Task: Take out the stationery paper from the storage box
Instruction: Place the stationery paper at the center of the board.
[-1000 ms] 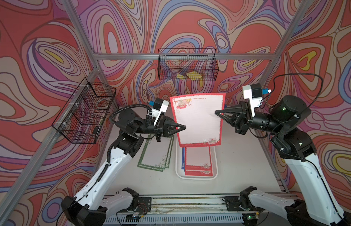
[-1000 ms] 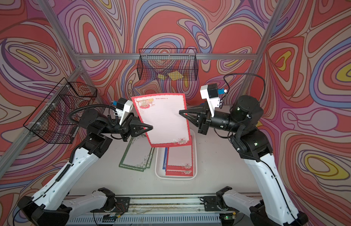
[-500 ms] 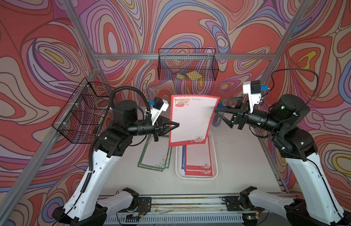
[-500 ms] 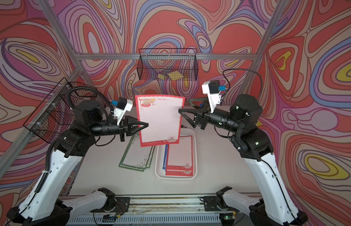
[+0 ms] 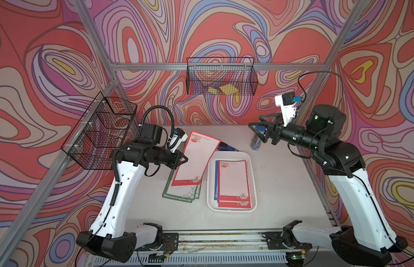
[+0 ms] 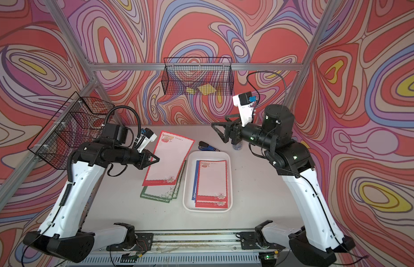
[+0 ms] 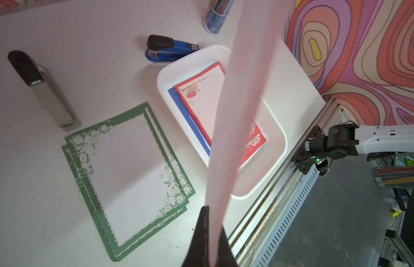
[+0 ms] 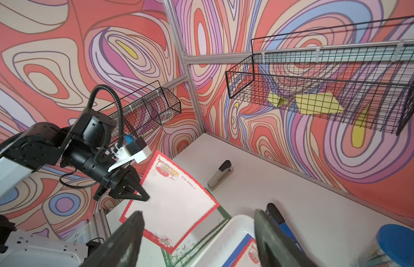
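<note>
stationery paper [image 5: 196, 161] lowered leftward | left gripper [image 5: 186, 159] pinching edge | thin, rectangular

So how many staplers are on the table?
2. A grey stapler lies beside the green-bordered sheets; a blue stapler lies by the white tray. Others may be hidden.

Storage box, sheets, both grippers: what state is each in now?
storage box: holds red and blue stationery paper
red-bordered sheet: held tilted above green-bordered sheets
left gripper: shut on red-bordered sheet
right gripper: open, empty
green-bordered sheets: flat on table
</note>
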### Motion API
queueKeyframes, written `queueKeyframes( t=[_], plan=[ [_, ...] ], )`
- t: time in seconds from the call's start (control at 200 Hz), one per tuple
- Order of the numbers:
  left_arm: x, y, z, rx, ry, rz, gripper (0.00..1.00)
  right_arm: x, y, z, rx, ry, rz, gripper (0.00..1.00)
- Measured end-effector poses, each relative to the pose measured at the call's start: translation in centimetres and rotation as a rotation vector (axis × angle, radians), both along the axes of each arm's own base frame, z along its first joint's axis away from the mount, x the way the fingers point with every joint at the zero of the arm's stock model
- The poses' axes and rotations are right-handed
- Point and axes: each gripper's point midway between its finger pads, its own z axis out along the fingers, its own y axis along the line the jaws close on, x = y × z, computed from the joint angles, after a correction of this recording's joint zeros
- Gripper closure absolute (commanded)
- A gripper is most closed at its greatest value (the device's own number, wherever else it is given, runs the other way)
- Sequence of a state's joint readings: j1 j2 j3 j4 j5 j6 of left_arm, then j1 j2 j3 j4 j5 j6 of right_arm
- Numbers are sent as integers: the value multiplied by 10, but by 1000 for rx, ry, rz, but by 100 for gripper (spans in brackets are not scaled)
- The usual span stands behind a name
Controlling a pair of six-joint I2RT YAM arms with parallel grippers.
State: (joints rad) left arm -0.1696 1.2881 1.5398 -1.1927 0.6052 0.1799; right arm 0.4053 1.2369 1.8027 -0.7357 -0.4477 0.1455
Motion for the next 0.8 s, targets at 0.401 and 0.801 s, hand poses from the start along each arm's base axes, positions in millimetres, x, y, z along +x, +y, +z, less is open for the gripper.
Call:
queueKeyframes(
  t=[0.401, 0.801],
  plan=[
    [35, 17, -97, 84, 308, 60, 100, 14, -11, -17, -44, 57, -96, 22],
    [59, 34, -142, 23, 464, 116, 100, 20, -23, -25, -82, 91, -179, 22]
  ],
)
